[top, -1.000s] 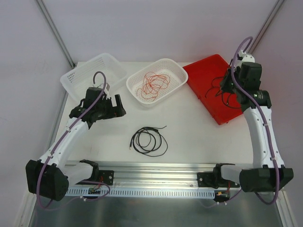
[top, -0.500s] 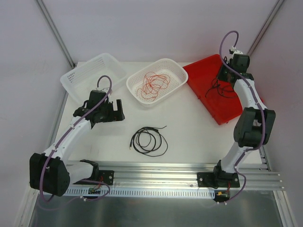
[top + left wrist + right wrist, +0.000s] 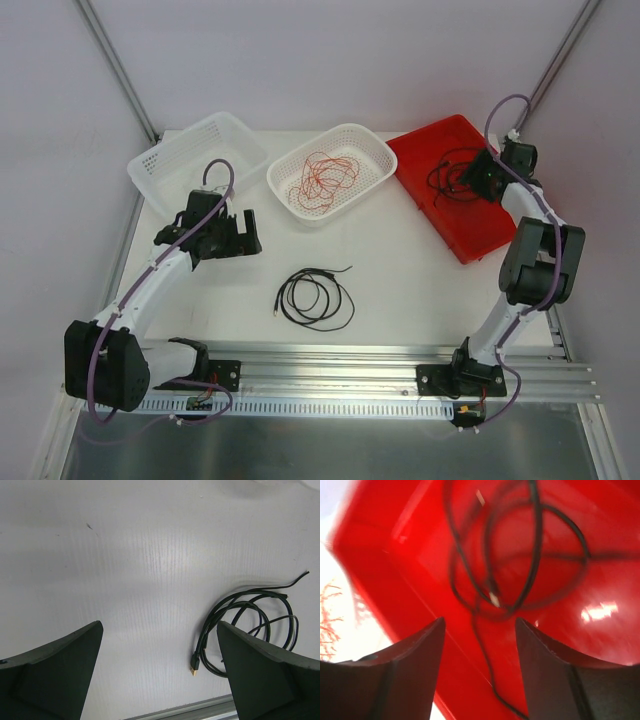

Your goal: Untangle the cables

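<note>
A black cable (image 3: 316, 298) lies coiled on the white table in front of the baskets; in the left wrist view the same coil (image 3: 250, 622) shows its gold plug (image 3: 195, 666). My left gripper (image 3: 238, 236) (image 3: 159, 626) hangs open above the bare table left of the coil, with nothing in it. A second black cable (image 3: 450, 183) (image 3: 535, 545) lies looped in the red tray (image 3: 440, 145) (image 3: 600, 630). My right gripper (image 3: 472, 178) (image 3: 480, 622) is open just over it. One strand runs below the gap, and neither finger touches it. A thin red wire (image 3: 325, 178) sits in the middle white basket (image 3: 372, 140).
A second white basket (image 3: 235, 130) stands at the back left with nothing in it. The aluminium rail (image 3: 330, 365) with both arm bases runs along the near edge. The right wrist view is blurred.
My right gripper has gone from shut to open over the red tray, and the black cable's loops now lie spread further left. The left arm has hardly moved.
</note>
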Action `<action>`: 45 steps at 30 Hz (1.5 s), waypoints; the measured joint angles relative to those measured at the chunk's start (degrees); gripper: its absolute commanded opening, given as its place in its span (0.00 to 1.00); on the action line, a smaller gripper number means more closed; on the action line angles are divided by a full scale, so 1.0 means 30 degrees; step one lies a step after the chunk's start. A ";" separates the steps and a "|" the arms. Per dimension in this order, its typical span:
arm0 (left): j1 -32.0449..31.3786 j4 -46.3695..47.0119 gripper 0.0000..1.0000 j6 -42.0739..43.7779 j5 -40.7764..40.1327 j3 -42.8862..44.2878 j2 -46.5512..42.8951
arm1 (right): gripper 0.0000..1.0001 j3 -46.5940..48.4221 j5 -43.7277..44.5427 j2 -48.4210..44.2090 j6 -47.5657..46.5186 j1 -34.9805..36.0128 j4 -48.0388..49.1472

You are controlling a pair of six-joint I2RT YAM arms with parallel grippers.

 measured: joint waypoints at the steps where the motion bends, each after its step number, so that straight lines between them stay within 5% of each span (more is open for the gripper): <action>1: 0.0000 0.0000 0.99 0.0000 0.0022 0.0000 0.0000 | 0.66 -0.0525 0.0160 -0.0277 0.0095 -0.0226 -0.0342; 7: 0.0000 -0.0007 0.99 0.0000 0.0321 0.0000 -0.0087 | 0.73 -0.1319 0.1020 -0.2543 0.0007 -0.1144 -0.2616; 15: 0.0131 0.0000 0.99 -0.0007 0.0342 0.0000 -0.0729 | 0.67 0.0845 0.1741 -0.3869 0.0233 -0.2616 -0.3381; 32: 0.1005 0.0000 0.99 0.0007 -0.0066 0.0000 -0.0546 | 0.54 0.5355 0.5042 0.3264 0.2033 -0.4437 -0.2834; 45: 0.1377 -0.0015 0.99 0.0007 -0.0051 0.0000 0.0357 | 0.45 0.5319 0.5515 0.4058 0.2251 -0.4320 -0.0437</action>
